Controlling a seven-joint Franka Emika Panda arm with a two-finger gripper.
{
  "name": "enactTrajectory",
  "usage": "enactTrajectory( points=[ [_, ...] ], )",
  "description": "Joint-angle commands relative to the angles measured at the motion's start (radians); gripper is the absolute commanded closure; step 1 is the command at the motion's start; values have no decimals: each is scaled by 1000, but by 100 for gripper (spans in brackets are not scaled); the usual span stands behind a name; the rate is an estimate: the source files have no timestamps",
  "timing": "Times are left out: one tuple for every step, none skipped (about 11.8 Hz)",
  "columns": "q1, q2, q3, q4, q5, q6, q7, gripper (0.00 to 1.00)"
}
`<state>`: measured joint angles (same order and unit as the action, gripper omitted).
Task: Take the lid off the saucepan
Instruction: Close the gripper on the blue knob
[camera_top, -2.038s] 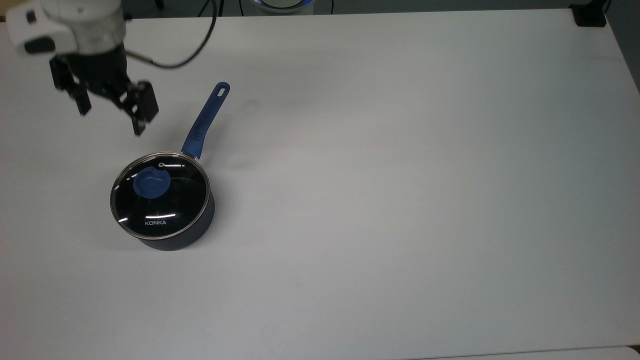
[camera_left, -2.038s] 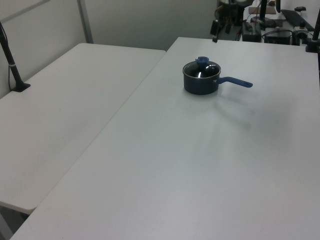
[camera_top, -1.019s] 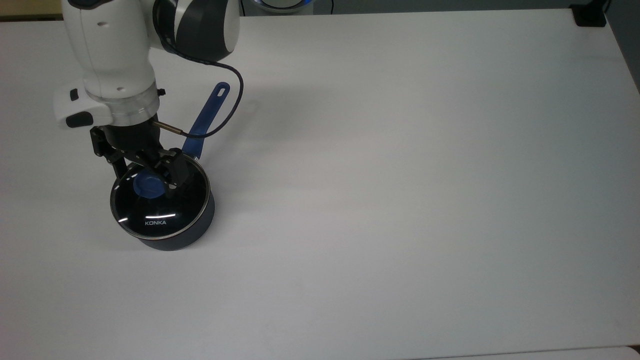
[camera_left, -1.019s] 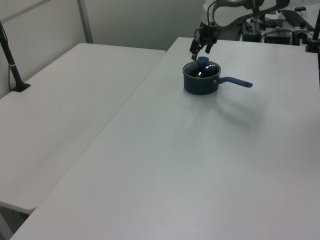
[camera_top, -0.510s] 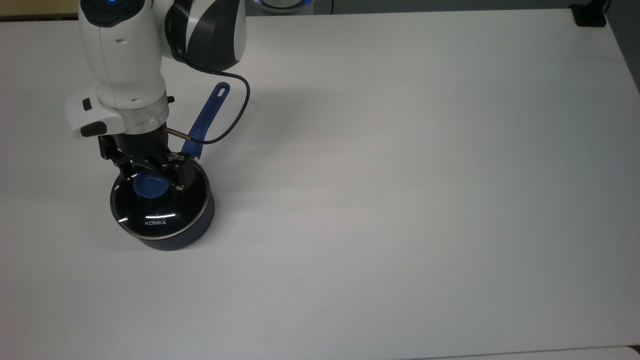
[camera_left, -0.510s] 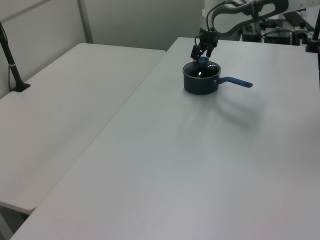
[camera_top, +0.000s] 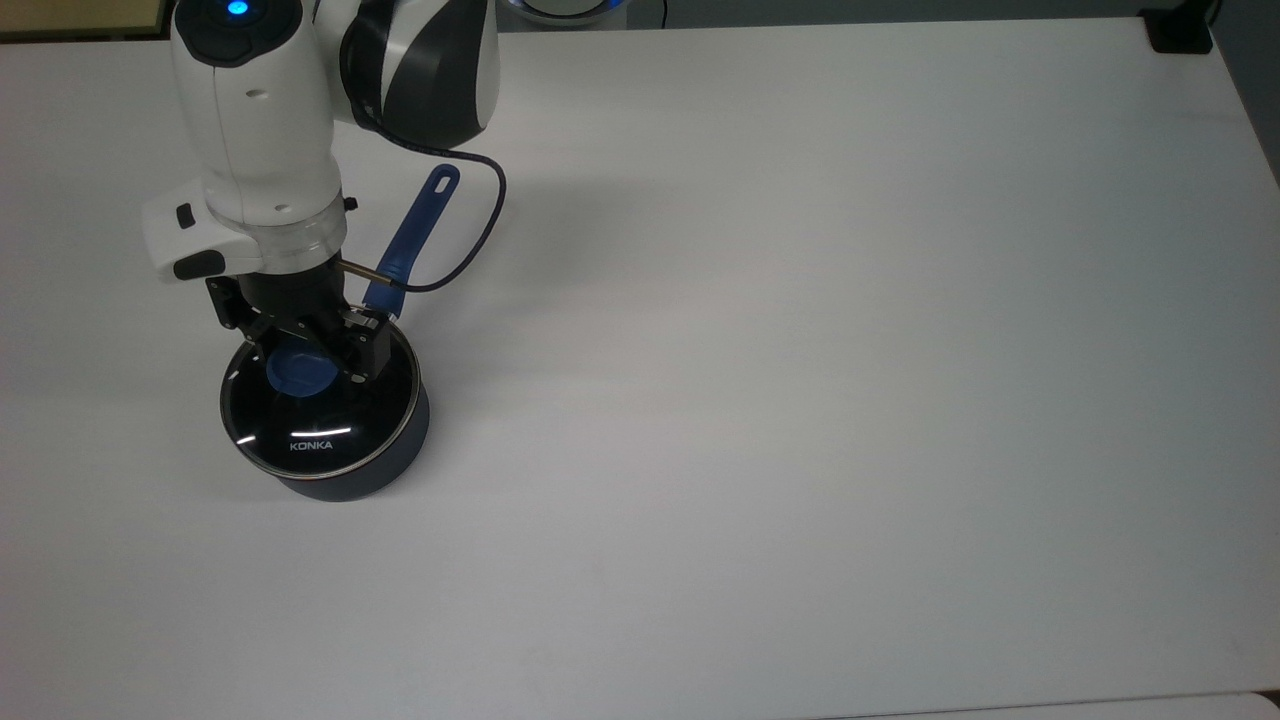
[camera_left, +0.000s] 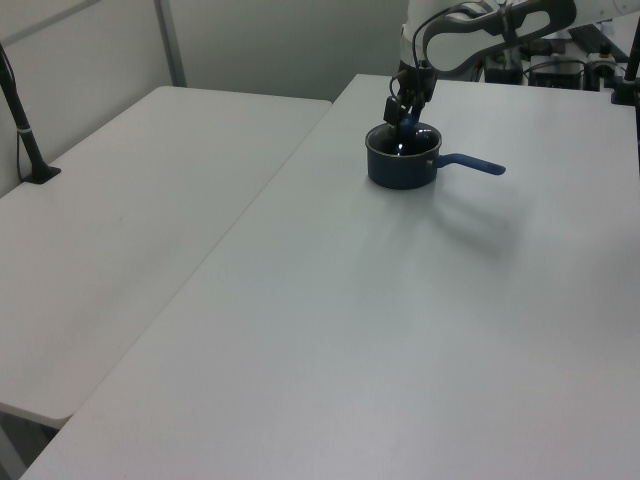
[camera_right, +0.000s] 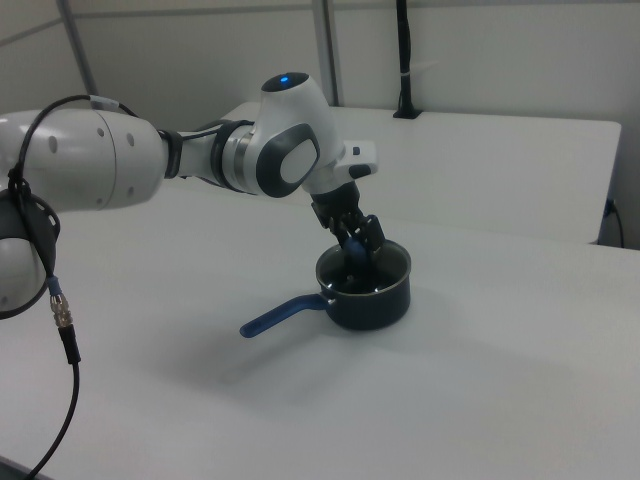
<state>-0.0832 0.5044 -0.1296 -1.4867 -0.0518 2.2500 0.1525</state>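
Over the lidded dark blue-grey saucepan (camera_top: 395, 455), the black two-finger gripper (camera_top: 300, 362) straddles the glass lid's (camera_top: 330, 425) flat blue knob (camera_top: 297, 373), fingers spread, apparently to clamp it

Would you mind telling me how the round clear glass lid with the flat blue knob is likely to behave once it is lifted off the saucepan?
The round clear glass lid looks rigid, so it should rise as one piece. Its flat blue knob offers little height between the gripper fingers, so a shallow grip may slip or let the lid tilt. Being glass with a thin steel rim, it is probably breakable if dropped.

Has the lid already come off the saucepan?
No, in the top view the lid sits flush on the saucepan, gripper at its knob.
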Motion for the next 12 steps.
enactTrajectory(
  points=[
    [13,-18,-5,-24,-17,5,42,26],
    [11,-20,-5,-24,-17,3,41,27],
    [10,-24,-5,-21,-17,-1,32,27],
    [10,-32,-7,-23,-19,-15,19,27],
    [10,-36,-7,-18,-19,-33,13,30],
    [11,-52,-5,-18,-19,-44,12,32],
    [13,-59,-5,-20,-19,-53,12,32],
    [14,-66,-7,-20,-19,-61,12,34],
    [14,-69,-5,-20,-19,-61,12,36],
    [14,-66,-5,-21,-19,-61,12,35],
    [13,-63,-5,-23,-20,-61,10,32],
    [13,-66,-5,-24,-20,-61,6,34]
  ],
)
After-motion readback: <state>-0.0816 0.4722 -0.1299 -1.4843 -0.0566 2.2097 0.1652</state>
